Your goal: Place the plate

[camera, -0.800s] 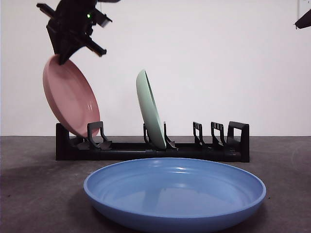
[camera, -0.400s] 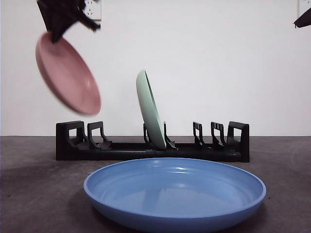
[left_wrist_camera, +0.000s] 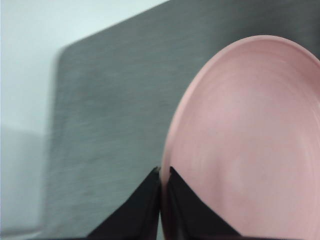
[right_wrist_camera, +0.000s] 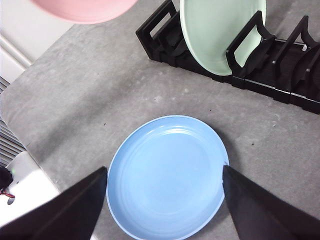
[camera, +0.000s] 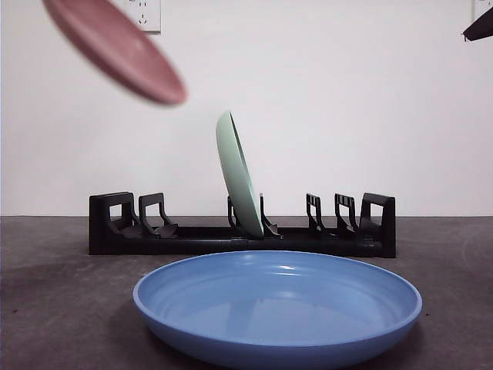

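Since lifted from the rack (camera: 239,231), pink plate (camera: 115,42) rides higher.

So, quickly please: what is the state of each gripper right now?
Left gripper: jaws shut on the rim of the pink plate, held high in the air.
Right gripper: jaws open, holding nothing, above the blue plate.

Both claws (left_wrist_camera: 162,172) (right_wrist_camera: 162,172) have smooth, black, wedge-shaped jaws.

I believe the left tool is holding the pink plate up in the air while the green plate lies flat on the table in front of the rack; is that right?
Not quite: the green plate stands on edge in the rack, as the front view shows. The plate lying flat before the rack is the blue plate. The left tool does hold the pink plate aloft.
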### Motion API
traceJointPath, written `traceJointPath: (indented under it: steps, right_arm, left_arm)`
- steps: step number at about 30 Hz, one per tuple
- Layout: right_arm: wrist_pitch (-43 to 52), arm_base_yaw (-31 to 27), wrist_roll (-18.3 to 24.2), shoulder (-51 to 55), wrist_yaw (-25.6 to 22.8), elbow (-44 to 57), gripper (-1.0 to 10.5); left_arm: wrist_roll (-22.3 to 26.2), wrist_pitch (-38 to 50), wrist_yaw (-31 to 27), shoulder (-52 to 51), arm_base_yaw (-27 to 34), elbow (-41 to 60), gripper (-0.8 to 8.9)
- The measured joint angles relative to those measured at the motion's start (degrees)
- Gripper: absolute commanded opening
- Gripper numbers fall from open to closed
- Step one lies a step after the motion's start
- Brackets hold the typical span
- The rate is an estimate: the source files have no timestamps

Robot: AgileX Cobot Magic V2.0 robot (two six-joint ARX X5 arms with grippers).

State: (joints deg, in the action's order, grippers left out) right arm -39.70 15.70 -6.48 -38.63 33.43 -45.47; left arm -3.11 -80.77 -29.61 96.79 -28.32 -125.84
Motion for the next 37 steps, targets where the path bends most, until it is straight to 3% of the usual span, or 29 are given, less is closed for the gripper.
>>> traceJointPath:
  steps: [7, 15, 22, 27, 33, 37]
  right_arm:
    - [0.09, 0.0, -0.02, 0.0, 0.0, 0.0, 3.6]
    - [0.09, 0.0, -0.04, 0.0, 0.0, 0.0, 3.6]
    - [0.09, 0.0, -0.04, 0.0, 0.0, 0.0, 3.6]
    - [0.09, 0.0, -0.04, -0.02, 0.0, 0.0, 3.6]
    - [0.09, 0.0, -0.48, -0.02, 0.0, 0.0, 3.6]
    - [0.09, 0.0, -0.5, 0.0, 0.0, 0.0, 3.6]
  left_arm:
    - [-1.6, -0.17, 12.9, -7.56, -0.66, 2.6, 0.13]
    - [-1.03, 0.31, 26.14, -18.93, -0.66, 20.76, 0.13]
    - [-0.76, 12.2, 36.76, -28.26, -0.7, 41.97, 0.13]
    - [-1.4, 23.37, 43.1, -28.92, -0.7, 55.54, 0.13]
    - [-2.29, 39.91, 47.58, -28.04, -0.7, 68.81, 0.13]
    - [-2.51, 46.53, 48.41, -25.9, -0.7, 73.77, 0.13]
